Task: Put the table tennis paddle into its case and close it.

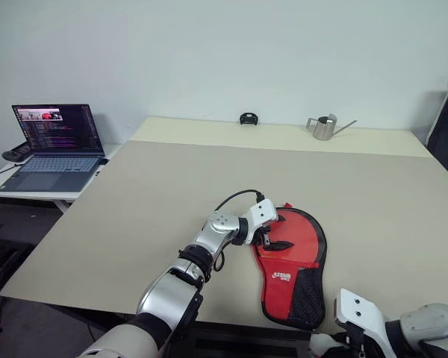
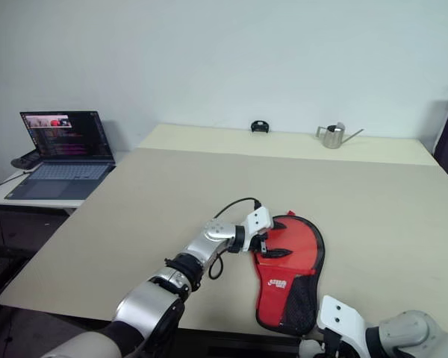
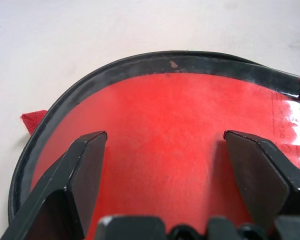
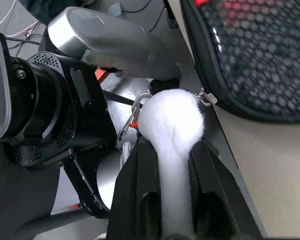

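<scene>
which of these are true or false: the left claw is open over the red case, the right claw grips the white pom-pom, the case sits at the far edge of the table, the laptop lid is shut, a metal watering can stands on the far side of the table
1. The left claw is open over the red case. True; its fingers stand wide apart above the case's red side.
2. The right claw grips the white pom-pom. True.
3. The case sits at the far edge of the table. False; it lies at the near edge, close to the robot.
4. The laptop lid is shut. False; it is open with the screen lit.
5. A metal watering can stands on the far side of the table. True.
</scene>
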You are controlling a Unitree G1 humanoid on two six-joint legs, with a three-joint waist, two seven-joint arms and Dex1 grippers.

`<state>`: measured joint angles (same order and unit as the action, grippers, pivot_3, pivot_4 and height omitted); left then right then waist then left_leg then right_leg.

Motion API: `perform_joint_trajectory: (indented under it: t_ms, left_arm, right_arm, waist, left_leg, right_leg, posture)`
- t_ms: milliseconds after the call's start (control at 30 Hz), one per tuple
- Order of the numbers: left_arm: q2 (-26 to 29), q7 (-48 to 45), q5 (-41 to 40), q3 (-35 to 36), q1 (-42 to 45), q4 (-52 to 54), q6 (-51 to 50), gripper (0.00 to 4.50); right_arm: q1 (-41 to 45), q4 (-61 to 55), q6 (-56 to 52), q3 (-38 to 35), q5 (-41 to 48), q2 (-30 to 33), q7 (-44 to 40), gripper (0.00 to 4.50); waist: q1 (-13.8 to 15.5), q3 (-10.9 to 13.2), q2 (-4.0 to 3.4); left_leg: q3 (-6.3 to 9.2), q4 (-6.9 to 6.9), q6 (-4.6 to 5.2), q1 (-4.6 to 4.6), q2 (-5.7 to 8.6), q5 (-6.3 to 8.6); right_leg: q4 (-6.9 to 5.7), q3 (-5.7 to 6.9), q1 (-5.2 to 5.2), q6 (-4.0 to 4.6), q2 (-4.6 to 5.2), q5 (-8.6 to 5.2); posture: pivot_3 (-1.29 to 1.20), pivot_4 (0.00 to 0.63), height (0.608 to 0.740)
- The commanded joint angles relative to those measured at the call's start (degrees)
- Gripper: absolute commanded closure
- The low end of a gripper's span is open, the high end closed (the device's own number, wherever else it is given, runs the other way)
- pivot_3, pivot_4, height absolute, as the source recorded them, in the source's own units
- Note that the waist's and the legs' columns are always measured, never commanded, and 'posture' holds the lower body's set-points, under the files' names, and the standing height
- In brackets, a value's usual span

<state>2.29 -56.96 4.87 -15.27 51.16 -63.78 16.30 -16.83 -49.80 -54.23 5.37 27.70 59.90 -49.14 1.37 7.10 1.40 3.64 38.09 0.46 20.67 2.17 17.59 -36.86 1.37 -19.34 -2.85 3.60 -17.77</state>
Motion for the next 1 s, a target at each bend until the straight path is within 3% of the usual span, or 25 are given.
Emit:
perform_joint_trajectory:
  t_ms: [33,233,600,833,1000]
  left_arm:
    - [0.9,0.4,6.0,-4.3,-4.5,-7.2,-4.4,0.42]
    - [0.7,0.6,5.9,-4.2,-4.6,-7.1,-4.4,0.42]
    - [0.1,0.9,5.9,-4.3,-4.9,-7.0,-4.3,0.42]
    - [-0.2,0.9,5.5,-4.0,-4.9,-6.8,-4.1,0.42]
    - [-0.1,-2.2,3.3,-2.7,-4.4,-3.9,-2.2,0.42]
  right_arm:
    - [0.4,-3.6,1.1,5.3,0.8,-1.0,-0.2,4.26]
    - [1.4,-1.4,2.1,5.3,-0.3,-1.1,0.7,4.26]
    - [-0.8,-3.0,2.5,-2.3,4.2,-1.6,0.4,0.58]
    - [-2.2,-6.9,2.0,-15.3,12.8,-2.3,-1.3,0.58]
    - [10.2,0.2,0.2,-22.2,22.0,-4.2,1.2,0.58]
  waist:
    - [0.0,0.0,0.03]
    - [0.0,0.0,0.06]
    - [0.1,0.0,0.06]
    - [0.1,0.0,0.11]
    - [0.1,0.1,0.18]
  left_leg:
    - [0.02,-0.01,-0.01,0.00,0.00,0.00]
    - [0.03,-0.01,-0.03,0.00,0.00,0.01]
    - [0.03,0.00,-0.04,0.00,0.02,0.02]
    - [0.04,-0.01,-0.06,-0.12,0.06,0.03]
    - [0.04,-0.01,-0.06,-0.18,0.07,0.03]
  right_leg:
    - [0.00,0.02,-0.02,-0.01,0.00,-0.01]
    - [0.01,0.02,-0.03,-0.02,0.01,-0.01]
    - [0.02,0.06,-0.04,-0.02,0.08,-0.01]
    - [0.05,0.12,0.00,-0.26,0.18,-0.14]
    - [0.05,0.11,0.02,-0.25,0.20,-0.10]
  posture:
    - [0.00,0.150,0.740]
    - [0.00,0.150,0.740]
    - [0.00,0.150,0.740]
    - [0.00,0.150,0.740]
    - [0.00,0.150,0.740]
